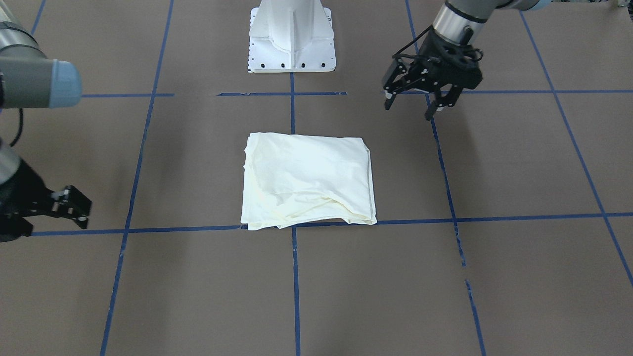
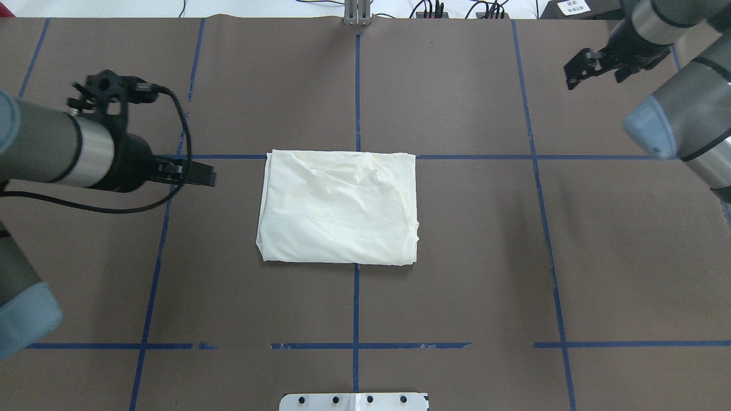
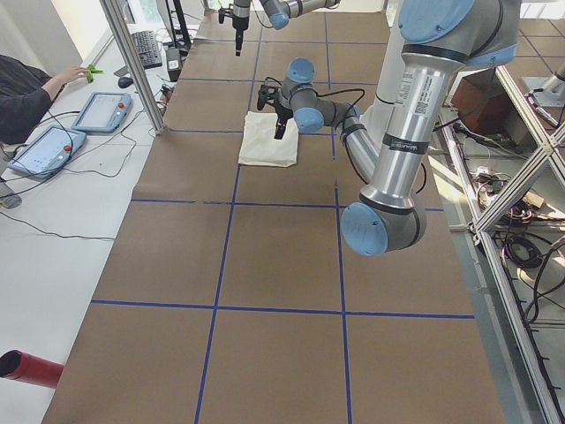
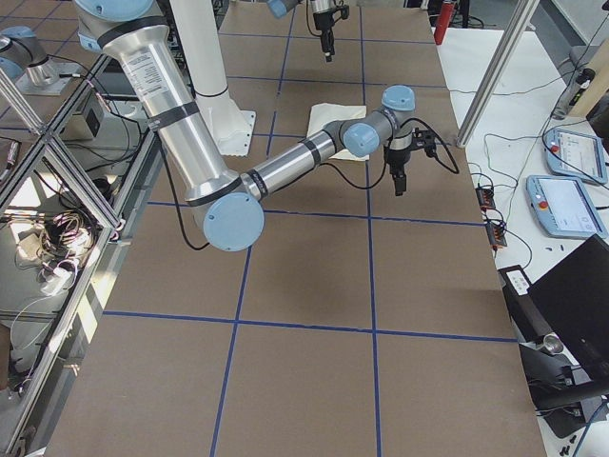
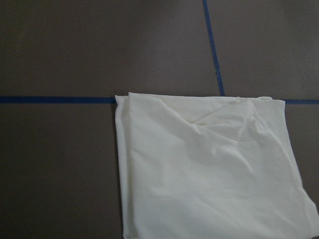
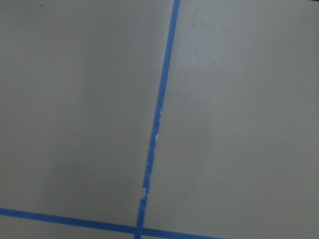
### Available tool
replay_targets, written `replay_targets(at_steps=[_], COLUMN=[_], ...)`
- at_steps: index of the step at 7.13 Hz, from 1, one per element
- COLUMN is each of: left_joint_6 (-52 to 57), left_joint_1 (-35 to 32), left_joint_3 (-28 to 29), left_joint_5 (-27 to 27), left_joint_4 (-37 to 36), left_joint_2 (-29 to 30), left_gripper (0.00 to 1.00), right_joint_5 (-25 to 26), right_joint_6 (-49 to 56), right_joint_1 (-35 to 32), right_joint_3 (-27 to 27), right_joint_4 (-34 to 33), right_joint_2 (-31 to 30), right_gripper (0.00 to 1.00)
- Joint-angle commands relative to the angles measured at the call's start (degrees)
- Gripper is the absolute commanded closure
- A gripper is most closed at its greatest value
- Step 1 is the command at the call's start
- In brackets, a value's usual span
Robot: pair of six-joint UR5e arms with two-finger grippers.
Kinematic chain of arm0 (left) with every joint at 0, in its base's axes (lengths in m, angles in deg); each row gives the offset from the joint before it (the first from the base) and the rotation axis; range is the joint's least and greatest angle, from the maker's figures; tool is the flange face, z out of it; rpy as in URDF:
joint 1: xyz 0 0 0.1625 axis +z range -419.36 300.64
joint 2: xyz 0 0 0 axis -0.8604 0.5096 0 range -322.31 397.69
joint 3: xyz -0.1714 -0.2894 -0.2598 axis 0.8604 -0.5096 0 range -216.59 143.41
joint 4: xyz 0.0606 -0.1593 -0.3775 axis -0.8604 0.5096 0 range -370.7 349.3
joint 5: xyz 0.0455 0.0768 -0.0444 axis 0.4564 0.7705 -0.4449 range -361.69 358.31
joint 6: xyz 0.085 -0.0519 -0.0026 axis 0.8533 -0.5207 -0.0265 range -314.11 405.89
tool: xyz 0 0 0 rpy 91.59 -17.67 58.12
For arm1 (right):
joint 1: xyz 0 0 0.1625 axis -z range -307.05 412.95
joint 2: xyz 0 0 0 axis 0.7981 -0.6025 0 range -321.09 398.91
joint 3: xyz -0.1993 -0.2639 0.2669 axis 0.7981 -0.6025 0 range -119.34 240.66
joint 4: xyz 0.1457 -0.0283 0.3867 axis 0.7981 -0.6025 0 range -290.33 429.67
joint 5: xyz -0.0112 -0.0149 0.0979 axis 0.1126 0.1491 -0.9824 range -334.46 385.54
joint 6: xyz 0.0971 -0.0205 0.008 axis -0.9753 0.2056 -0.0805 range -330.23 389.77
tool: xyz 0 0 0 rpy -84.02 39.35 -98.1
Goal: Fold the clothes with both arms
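A cream folded T-shirt (image 2: 340, 208) lies flat in the middle of the brown paper-covered table (image 2: 485, 268), a tidy rectangle with a plain side up and a few soft creases across it. It straddles the central blue tape line (image 2: 356, 308), and its edge on the operators' side runs along a crosswise strip of the same tape. The black two-finger left gripper (image 1: 408, 111) hangs above the table off the shirt's left side, near the cloth but clear of it, at the end of the silver-and-grey left arm (image 2: 57, 151). Its jaws stand spread apart with nothing between them. The left wrist view looks down on the shirt, one corner sitting against the tape. The black two-finger right gripper (image 1: 83, 210) is well apart from the shirt, out over bare table on the robot's right and toward the operators' side, carried by the silver-and-grey right arm (image 2: 679, 114). Its jaws also look parted and hold nothing, and the right wrist view shows only brown paper crossed by blue tape. The white metal pedestal base (image 1: 292, 44) stands at the robot's edge of the table, in line with the shirt and apart from it
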Motion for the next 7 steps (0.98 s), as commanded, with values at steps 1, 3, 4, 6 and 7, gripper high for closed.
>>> replay_targets(at_steps=[1, 3, 4, 6, 7], left_joint_6=[28.6, 58.1, 68.3, 68.7, 69.4], left_joint_1=[-16.0, -35.9, -44.4, -48.7, -52.7], left_joint_3=[-2.0, 6.5, 14.0, 21.4, 23.5], left_joint_5=[-7.7, -16.6, -22.1, -22.4, -22.7], left_joint_4=[-3.1, -2.4, -2.4, -2.4, -2.1], left_joint_2=[-10.8, -17.6, -18.7, -20.3, -20.6], left_gripper=[0.0, 0.0, 0.0, 0.0, 0.0], right_joint_5=[-3.4, -8.4, -9.2, -9.2, -9.3], right_joint_6=[21.0, 31.9, 33.3, 33.3, 33.4], right_joint_1=[-11.2, -18.8, -21.2, -22.9, -25.2], right_joint_3=[4.4, 4.1, 4.3, 4.5, 5.0], right_joint_4=[-10.5, -10.2, -10.1, -9.3, -9.3], right_joint_2=[-6.3, -15.4, -21.3, -29.5, -30.6], right_gripper=[0.0, 0.0, 0.0, 0.0, 0.0])
